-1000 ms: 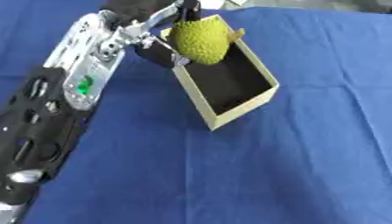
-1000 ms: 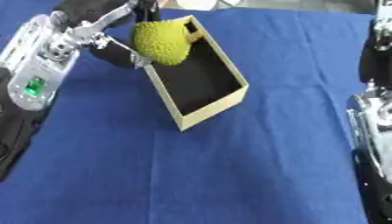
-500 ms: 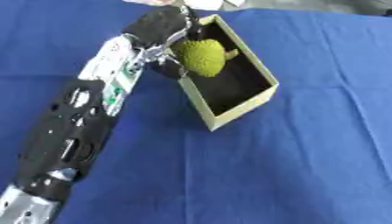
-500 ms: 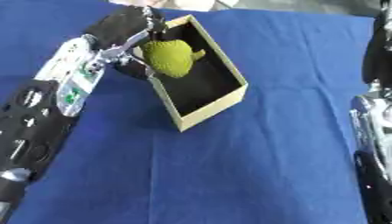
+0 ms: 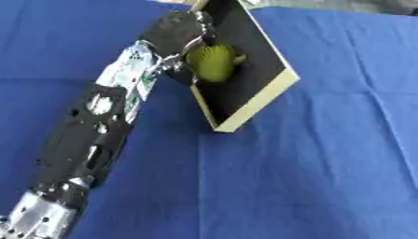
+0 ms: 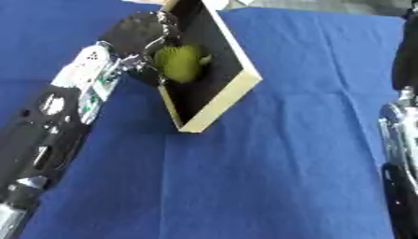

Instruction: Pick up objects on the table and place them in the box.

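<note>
A bumpy yellow-green fruit [image 5: 212,63] sits low inside the open box [image 5: 260,105], which has a tan rim and a black inside. My left hand [image 5: 176,32] reaches over the box's left wall, fingers curled round the fruit's upper side. The left arm stretches up from the lower left corner. Only part of my right hand and part of the right arm [image 6: 400,140] appear at the right edge of the right eye view.
A blue cloth [image 5: 326,177] covers the whole table, with a crease running across it. No other loose objects show on it. The box lies askew at the top centre, its far end cut off by the picture's edge.
My left arm has stretched forward and brought the fruit down from above the box's far end into the box. The hand stays closed on it.
</note>
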Controlling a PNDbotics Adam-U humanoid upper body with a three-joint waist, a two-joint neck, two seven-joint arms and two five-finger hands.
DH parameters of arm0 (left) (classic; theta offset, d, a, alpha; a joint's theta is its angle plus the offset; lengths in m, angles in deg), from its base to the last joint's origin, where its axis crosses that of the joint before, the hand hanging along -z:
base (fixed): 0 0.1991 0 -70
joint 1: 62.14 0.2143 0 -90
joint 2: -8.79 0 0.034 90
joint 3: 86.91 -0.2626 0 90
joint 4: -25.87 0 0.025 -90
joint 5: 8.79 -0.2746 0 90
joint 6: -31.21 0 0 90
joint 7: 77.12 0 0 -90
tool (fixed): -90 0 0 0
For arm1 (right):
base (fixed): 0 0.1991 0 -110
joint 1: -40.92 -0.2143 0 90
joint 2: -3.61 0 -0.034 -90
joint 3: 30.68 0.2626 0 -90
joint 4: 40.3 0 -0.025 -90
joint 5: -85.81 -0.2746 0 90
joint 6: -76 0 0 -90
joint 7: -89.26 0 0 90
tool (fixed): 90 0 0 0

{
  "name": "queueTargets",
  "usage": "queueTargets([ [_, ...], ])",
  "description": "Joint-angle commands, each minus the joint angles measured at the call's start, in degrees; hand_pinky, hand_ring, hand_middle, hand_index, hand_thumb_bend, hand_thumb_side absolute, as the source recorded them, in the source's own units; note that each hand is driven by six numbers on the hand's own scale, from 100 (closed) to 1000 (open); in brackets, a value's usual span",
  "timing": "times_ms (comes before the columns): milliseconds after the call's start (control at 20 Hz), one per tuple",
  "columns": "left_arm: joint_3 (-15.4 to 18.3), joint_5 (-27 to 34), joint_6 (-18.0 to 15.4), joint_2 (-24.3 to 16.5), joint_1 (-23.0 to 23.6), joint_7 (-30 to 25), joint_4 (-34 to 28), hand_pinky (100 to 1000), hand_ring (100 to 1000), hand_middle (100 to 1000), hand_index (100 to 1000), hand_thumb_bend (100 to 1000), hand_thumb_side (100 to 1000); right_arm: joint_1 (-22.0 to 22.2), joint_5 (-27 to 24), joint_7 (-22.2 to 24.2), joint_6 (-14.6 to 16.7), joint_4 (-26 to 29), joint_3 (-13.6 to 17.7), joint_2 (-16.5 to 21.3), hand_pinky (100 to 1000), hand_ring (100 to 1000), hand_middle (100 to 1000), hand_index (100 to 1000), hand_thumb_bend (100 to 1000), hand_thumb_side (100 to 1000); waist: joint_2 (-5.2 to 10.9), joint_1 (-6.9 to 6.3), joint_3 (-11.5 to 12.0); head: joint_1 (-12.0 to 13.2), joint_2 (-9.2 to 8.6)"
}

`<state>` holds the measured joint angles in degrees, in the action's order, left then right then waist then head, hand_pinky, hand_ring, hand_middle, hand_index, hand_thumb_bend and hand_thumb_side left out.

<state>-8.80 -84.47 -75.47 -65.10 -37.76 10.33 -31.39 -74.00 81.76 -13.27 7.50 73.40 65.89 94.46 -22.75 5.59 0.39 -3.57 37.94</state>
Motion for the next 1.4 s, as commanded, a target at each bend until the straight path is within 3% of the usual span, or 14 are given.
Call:
queueTargets([
  [50, 0.35, -0.52, 0.20, 0.32, -2.05, 0.61, -1.35, 629, 531, 598, 606, 709, 100, -0.57, -0.52, 0.40, -0.07, 0.90, -0.18, 0.79, 765, 711, 572, 786, 100, 611, 1.26, -0.12, -0.45, 0.38, -0.52],
  [200, -0.02, -1.84, 0.38, 0.26, -2.29, -0.88, -2.19, 727, 685, 746, 776, 767, 100, -0.64, -0.72, 0.63, -0.09, 0.90, -0.32, 0.74, 765, 711, 572, 786, 100, 611, 1.31, -0.21, -0.66, 0.56, -0.62],
  [350, 0.18, -2.58, 0.60, 0.35, -2.23, -1.78, -3.29, 770, 729, 789, 832, 749, 100, -0.70, -0.82, 0.73, -0.07, 0.90, -0.32, 0.76, 765, 711, 572, 786, 100, 611, 1.34, -0.30, -0.69, 0.44, -0.36],
  [1050, -0.04, 5.57, 1.39, 0.16, -1.99, -5.03, -8.82, 774, 715, 783, 816, 692, 100, -0.92, -1.21, 0.76, -0.01, 0.90, -0.36, 0.72, 765, 711, 573, 787, 100, 612, 1.66, -0.58, -0.94, 0.17, -0.45],
  [1400, 0.73, 10.79, 2.17, -0.06, -0.89, -2.16, -12.43, 760, 661, 744, 771, 537, 100, -0.89, -1.33, 0.19, 0.36, 0.90, -0.02, 0.94, 757, 707, 571, 786, 100, 613, 1.76, -0.67, -0.57, -0.42, -0.16],
])
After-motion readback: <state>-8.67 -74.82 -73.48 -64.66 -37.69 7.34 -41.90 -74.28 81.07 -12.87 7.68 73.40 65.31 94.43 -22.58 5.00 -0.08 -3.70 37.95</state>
